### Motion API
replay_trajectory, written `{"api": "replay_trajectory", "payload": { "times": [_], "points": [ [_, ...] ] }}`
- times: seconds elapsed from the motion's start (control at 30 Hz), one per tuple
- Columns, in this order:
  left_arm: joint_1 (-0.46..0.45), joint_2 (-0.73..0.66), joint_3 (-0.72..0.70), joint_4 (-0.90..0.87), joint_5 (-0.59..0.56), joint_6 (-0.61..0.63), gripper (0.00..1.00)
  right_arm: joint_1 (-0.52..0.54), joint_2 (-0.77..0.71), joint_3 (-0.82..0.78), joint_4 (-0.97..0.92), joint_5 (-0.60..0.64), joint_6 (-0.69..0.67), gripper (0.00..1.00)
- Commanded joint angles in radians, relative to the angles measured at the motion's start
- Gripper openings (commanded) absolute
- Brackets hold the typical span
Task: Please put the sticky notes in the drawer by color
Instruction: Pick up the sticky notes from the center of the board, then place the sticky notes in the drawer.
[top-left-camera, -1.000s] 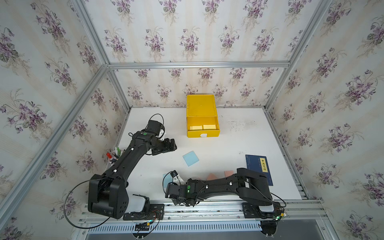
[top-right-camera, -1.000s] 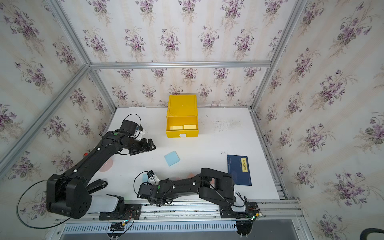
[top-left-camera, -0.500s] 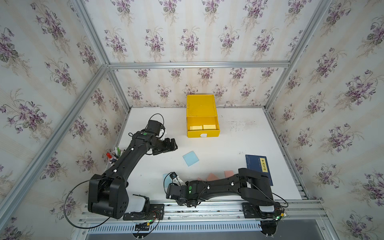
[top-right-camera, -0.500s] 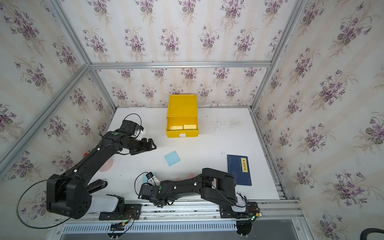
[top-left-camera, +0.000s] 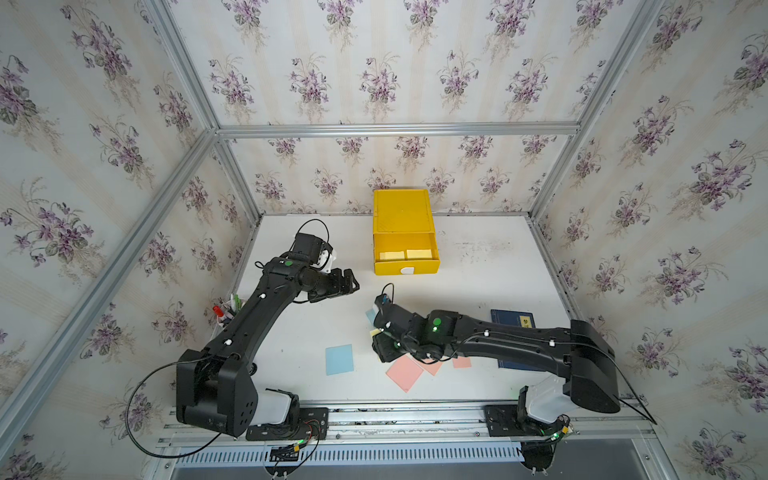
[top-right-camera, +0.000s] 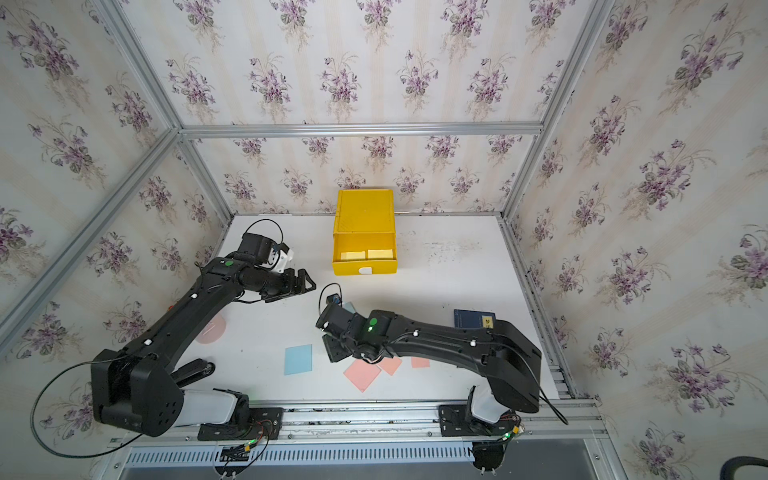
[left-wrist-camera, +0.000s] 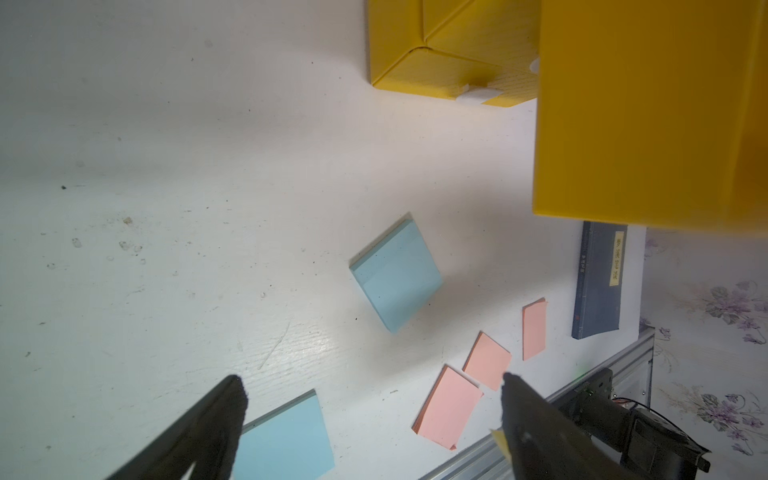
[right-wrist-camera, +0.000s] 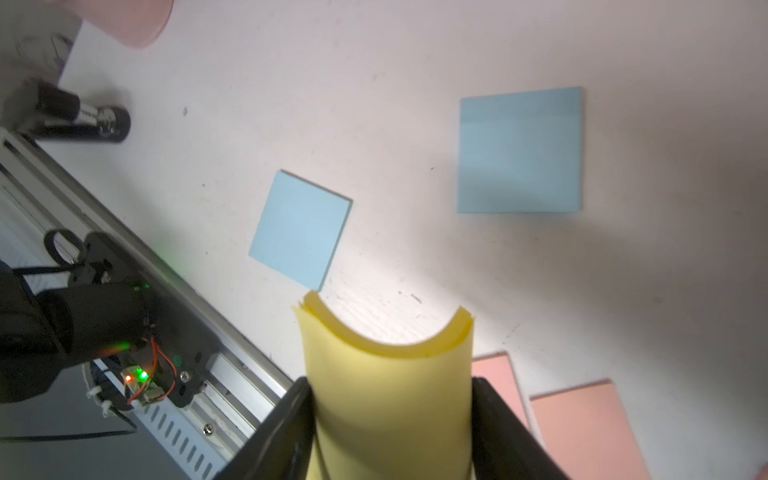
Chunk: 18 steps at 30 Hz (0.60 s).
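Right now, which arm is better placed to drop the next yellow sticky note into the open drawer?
Right. The right claw is shut on a yellow sticky note, bowed between its jaws. The left claw is nearer the drawer but open, with nothing between its jaws.

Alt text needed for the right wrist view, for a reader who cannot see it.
The jaws of the right gripper pinch a pale yellow sticky note, bowing it into a curve. Beyond it, two light blue sticky notes lie flat and apart on the white table, with two salmon pink notes near the jaws.
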Motion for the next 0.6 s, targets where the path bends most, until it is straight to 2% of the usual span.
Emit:
{"api": "replay_trajectory", "payload": {
  "times": [0.0,0.1,0.23,0.4,0.57],
  "points": [
    [-0.002,-0.001,0.022,0.042,0.038,-0.011,0.94,-0.055,-0.072,0.033,-0.055,0.023,-0.051,0.61],
    [-0.007,-0.001,0.043,0.072,0.075,-0.024,0.94,-0.125,-0.126,0.097,-0.092,0.015,-0.081,0.62],
    [-0.017,0.016,0.082,0.081,0.092,-0.034,0.94,-0.237,-0.118,0.226,-0.143,-0.002,-0.135,0.61],
    [-0.051,0.045,0.118,0.102,0.087,-0.048,0.94,-0.418,0.027,0.435,-0.183,-0.09,-0.208,0.62],
    [-0.061,0.079,0.157,0.09,0.075,-0.048,0.94,-0.508,0.231,0.669,-0.254,-0.122,-0.247,0.62]
  ]
}}
